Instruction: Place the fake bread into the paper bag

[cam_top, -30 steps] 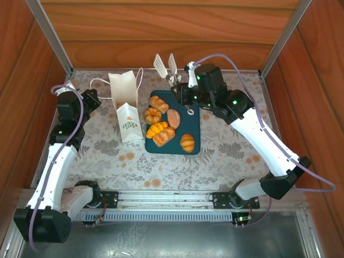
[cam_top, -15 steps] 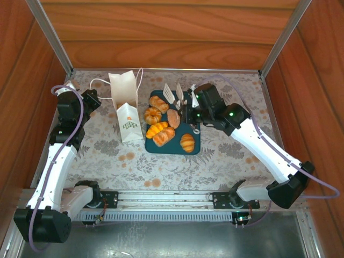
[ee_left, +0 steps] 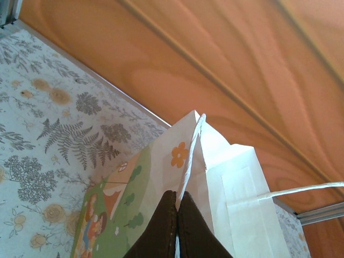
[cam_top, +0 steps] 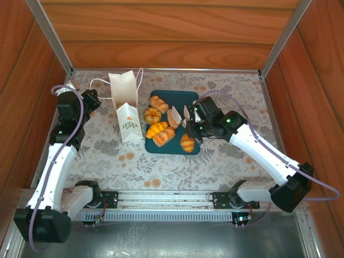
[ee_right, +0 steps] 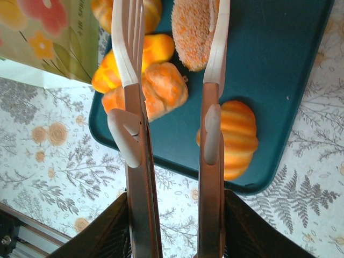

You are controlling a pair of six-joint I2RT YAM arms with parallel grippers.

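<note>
Teal rectangular plastic tray (cam_top: 191,99) on the floral-cloth counter (cam_top: 161,166) carries all the fake bread (cam_top: 164,136): six glossy toy pastries, none bagged yet.

Small white paper bag (cam_top: 129,126) with white cord handles stands just left of the tray. Left end effector (ee_left: 177,226): fingers pressed together on one of the bag's cords, apparently holding the mouth up.

Right end effector (ee_right: 174,215): pinching the brown handles of cream slotted tongs (ee_right: 134,107). Blades are spread and hang over the tray.

Step in hand (judged): pick the first piece with the tongs.
- Sugar-speckled oval roll (ee_right: 193,27) lies between the blades, nearer the right one.
- Centre the blades on its long sides before lowering.
- Squeeze slowly; the glossy surfaces probably slip under hard plastic.
- Stay off the orange-yellow croissant (ee_right: 134,54) and the braided roll (ee_right: 161,88), which touch each other just beside the left blade.
- Lift straight up and carry it over the bag mouth before letting go.

Appearance of the bread:
- Striped golden bun (ee_right: 234,137) sits apart at the tray's near edge.
- Ring bun (cam_top: 152,114) and ridged loaf (cam_top: 159,102) sit on the bag side.
- Colours run from bright orange to golden brown.
</note>
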